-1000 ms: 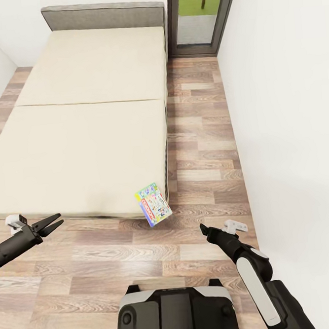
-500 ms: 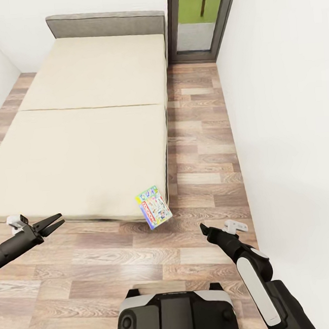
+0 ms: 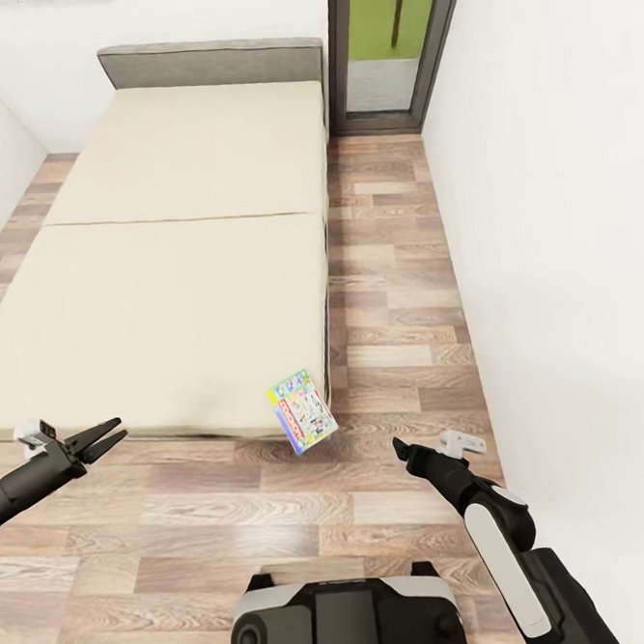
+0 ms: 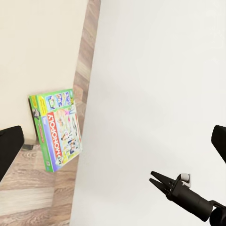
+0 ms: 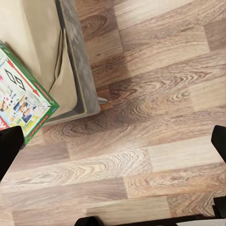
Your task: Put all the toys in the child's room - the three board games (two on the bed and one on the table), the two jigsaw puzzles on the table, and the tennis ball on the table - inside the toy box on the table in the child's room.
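Green-edged board game (image 3: pixel 302 408) overhangs the bed's (image 3: pixel 163 276) near right corner, at eleven o'clock from my right gripper (image 3: pixel 402 448), the nearer one. Left gripper (image 3: pixel 106 435) gapes empty; right, can't tell.

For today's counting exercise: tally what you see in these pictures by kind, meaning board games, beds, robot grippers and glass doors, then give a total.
Board games: 1, the green-edged board game overhanging the bed's corner
Beds: 1, the bed
Grippers: 2, left gripper, right gripper
Glass doors: 1, the glass door
Total: 5
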`<state>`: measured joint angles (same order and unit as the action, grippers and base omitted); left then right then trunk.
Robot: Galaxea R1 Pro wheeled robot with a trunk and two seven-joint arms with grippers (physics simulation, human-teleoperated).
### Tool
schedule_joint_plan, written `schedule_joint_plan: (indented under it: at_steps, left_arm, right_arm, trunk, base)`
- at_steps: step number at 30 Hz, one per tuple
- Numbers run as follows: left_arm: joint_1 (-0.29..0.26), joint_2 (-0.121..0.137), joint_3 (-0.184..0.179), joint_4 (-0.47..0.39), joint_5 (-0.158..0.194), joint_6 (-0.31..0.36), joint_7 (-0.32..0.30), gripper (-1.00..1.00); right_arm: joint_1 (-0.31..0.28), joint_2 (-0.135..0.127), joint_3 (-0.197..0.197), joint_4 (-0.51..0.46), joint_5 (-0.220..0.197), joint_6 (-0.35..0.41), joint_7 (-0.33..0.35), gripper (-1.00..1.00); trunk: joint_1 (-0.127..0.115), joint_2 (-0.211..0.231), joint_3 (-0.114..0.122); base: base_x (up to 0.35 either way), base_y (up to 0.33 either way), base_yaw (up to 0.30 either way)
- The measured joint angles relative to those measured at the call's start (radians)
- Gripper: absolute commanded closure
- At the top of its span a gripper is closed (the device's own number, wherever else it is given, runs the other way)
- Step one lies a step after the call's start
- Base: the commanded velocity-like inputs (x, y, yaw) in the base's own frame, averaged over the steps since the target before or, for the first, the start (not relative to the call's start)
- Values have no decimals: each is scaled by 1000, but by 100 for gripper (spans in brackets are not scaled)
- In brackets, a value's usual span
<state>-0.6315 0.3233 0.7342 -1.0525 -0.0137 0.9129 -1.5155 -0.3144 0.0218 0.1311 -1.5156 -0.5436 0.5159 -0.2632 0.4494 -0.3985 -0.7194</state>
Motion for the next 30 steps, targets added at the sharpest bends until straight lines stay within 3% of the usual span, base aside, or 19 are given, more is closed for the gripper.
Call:
schedule_joint_plan:
  at_steps: [30]
  left_arm:
    - [0,0,0,-2,-1,1,-1,-100]
  right_arm:
    - [0,8,0,0,-1,-1,0,-100]
  trunk:
    - [0,0,50]
  base:
    - [16,59,0]
